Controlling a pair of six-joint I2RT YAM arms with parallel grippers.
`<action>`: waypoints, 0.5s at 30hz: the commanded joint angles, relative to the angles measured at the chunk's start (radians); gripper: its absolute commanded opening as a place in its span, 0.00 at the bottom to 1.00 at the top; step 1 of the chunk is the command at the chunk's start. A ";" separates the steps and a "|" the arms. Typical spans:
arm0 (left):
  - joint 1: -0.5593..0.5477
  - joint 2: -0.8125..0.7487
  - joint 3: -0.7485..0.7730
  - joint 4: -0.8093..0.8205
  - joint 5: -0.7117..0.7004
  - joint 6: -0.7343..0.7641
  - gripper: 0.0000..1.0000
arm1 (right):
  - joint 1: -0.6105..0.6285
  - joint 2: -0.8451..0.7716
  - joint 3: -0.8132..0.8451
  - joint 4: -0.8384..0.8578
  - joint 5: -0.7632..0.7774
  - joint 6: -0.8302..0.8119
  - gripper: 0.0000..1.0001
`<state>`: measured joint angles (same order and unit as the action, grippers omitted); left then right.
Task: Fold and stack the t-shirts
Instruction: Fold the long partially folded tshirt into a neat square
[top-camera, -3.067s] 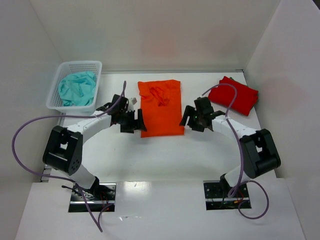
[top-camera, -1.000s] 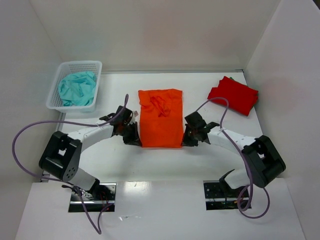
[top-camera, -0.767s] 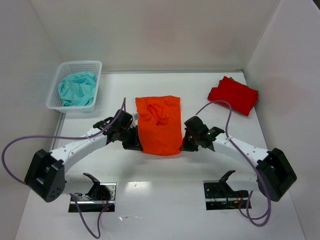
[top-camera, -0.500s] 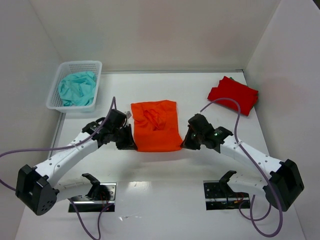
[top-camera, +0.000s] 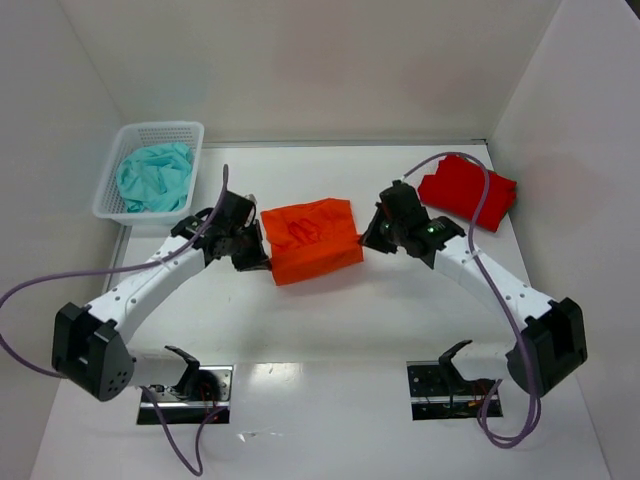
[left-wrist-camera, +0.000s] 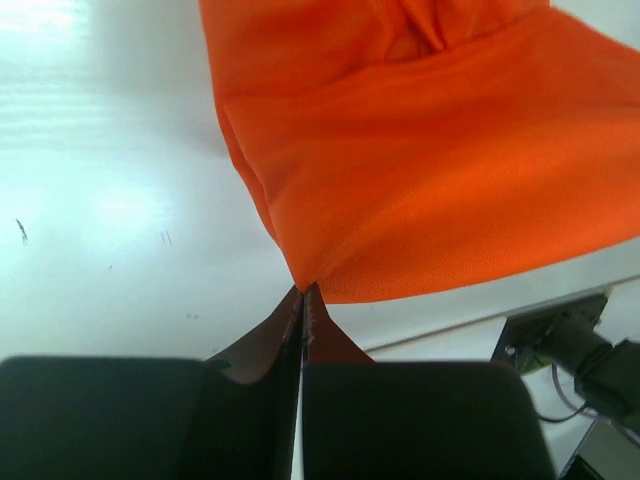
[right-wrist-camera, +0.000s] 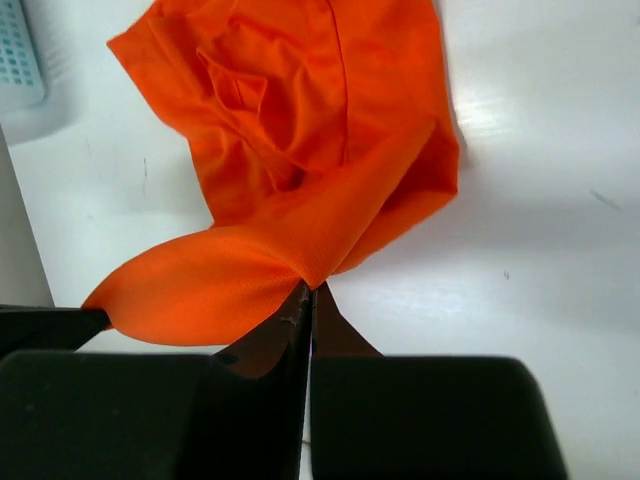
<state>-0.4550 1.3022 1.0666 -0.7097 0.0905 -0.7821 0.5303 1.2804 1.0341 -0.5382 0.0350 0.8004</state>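
Since half a second earlier, both pincers have carried the near edge of the orange t-shirt (top-camera: 310, 238) toward the far side. The cloth, which lay long from near to far, is now bunched shorter and sits farther from the arm bases.

That orange t-shirt is at the middle of the worktop (top-camera: 330, 320), slightly left of centre, with its far part lying on the surface in loose creases. Its near hem is raised and drawn between the two pincers as a doubled band, which shows in the right wrist view as a fold running off to the left.

At the left end of the hem, the left pincer (left-wrist-camera: 302, 300) has its jaws pressed tight together on a corner of the orange cloth, and the fabric fans away from the tips. At the right end, the right pincer (right-wrist-camera: 308, 292) is likewise clamped fully on the other corner. From above, the left pincer (top-camera: 260, 260) and the right pincer (top-camera: 368, 238) flank the shirt, the right one a little farther away.

Beyond the right arm, the red t-shirt (top-camera: 468, 190) lies folded at the far right of the worktop, well apart from the orange one. At the far left stands a white mesh basket (top-camera: 160, 128) with a crumpled teal cloth (top-camera: 153, 176) inside.
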 joint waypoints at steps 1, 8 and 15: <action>0.055 0.073 0.103 0.029 0.014 0.080 0.00 | -0.050 0.077 0.088 0.102 0.014 -0.073 0.00; 0.182 0.250 0.190 0.068 0.086 0.172 0.00 | -0.096 0.263 0.203 0.181 -0.027 -0.121 0.00; 0.232 0.376 0.306 0.091 0.128 0.217 0.00 | -0.118 0.396 0.316 0.227 -0.031 -0.121 0.00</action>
<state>-0.2478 1.6352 1.2861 -0.6397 0.1825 -0.6266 0.4342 1.6365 1.2603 -0.3921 -0.0143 0.7048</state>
